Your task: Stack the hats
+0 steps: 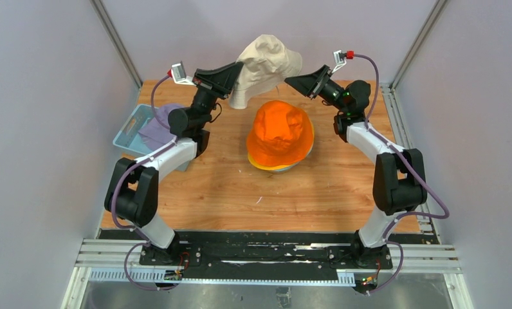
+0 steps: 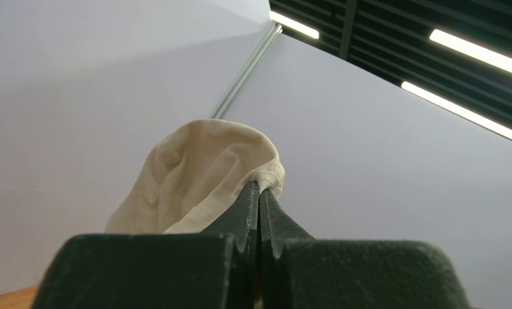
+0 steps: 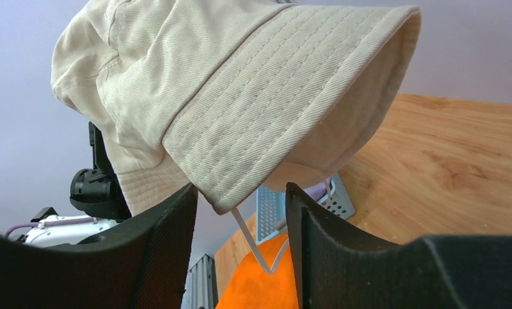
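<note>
The beige hat (image 1: 266, 67) hangs in the air above the back of the table, and my left gripper (image 1: 236, 72) is shut on its left edge. In the left wrist view the jaws (image 2: 259, 188) pinch a fold of the beige hat (image 2: 202, 174). My right gripper (image 1: 291, 81) stands open at the hat's right side. In the right wrist view the beige hat's brim (image 3: 285, 103) dips between the spread fingers (image 3: 176, 219), untouched by the pads, with a white strap (image 3: 253, 248) dangling. Below sits the orange hat (image 1: 280, 132), on top of a stack showing yellow and teal rims.
A light blue basket (image 1: 128, 129) stands at the table's left edge with a lavender hat (image 1: 158, 125) in it. The basket (image 3: 271, 209) and orange hat (image 3: 266, 286) show behind my right fingers. Grey walls close in on both sides.
</note>
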Motion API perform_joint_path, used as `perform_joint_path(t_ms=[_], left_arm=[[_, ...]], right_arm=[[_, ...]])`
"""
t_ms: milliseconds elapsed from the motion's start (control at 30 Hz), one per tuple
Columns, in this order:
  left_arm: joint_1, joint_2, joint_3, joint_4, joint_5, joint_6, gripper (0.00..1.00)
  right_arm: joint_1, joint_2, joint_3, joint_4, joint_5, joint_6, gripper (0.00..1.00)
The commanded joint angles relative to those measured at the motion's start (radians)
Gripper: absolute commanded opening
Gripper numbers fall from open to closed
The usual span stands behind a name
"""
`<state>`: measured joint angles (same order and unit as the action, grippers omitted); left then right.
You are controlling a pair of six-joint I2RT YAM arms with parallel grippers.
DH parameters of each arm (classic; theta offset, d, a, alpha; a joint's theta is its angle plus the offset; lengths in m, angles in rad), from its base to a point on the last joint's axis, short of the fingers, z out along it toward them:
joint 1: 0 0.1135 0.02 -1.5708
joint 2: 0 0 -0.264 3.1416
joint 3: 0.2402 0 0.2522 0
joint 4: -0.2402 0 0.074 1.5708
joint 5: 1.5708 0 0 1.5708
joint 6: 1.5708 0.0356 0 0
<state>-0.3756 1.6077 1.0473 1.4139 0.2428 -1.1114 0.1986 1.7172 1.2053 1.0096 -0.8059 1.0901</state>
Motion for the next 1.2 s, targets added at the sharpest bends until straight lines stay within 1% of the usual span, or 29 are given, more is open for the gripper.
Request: perform_joint_path(t_ms=[0,133,233,400,567,667,767,833,1033,1167], left_arm=[[-0.004,0.000,-0.010,0.053,0.001,0.000,0.00],[-0.004,0.000,-0.028,0.046,0.003,0.003,0.00],[-0.005,-0.007,-0.049,0.038,-0.001,0.015,0.00],[-0.004,-0.030,-0.071,-0.032,0.000,0.072,0.00],[-0.004,-0.094,-0.071,-0.231,-0.006,0.224,0.00],[-0.002,-0.148,-0.063,-0.372,-0.033,0.341,0.00],[-0.003,-0.187,-0.059,-0.478,-0.067,0.418,0.00],[-0.002,-0.209,-0.057,-0.540,-0.086,0.465,0.00],[0.000,-0.245,-0.058,-0.655,-0.128,0.561,0.00],[0.000,-0.259,-0.075,-0.676,-0.146,0.600,0.00]], right_arm=[[0.011,0.037,0.048,0.188,-0.033,0.119,0.51],[0.010,0.049,0.059,0.244,-0.039,0.159,0.47],[0.011,0.048,0.060,0.253,-0.042,0.167,0.41],[0.008,0.042,0.056,0.253,-0.047,0.175,0.18],[0.006,0.044,0.075,0.234,-0.067,0.188,0.09],[0.006,0.062,0.097,0.241,-0.083,0.213,0.05],[0.006,0.083,0.114,0.261,-0.095,0.249,0.01],[0.008,0.096,0.129,0.262,-0.104,0.261,0.01],[0.031,0.133,0.160,0.262,-0.141,0.281,0.01],[0.045,0.145,0.158,0.269,-0.157,0.288,0.01]])
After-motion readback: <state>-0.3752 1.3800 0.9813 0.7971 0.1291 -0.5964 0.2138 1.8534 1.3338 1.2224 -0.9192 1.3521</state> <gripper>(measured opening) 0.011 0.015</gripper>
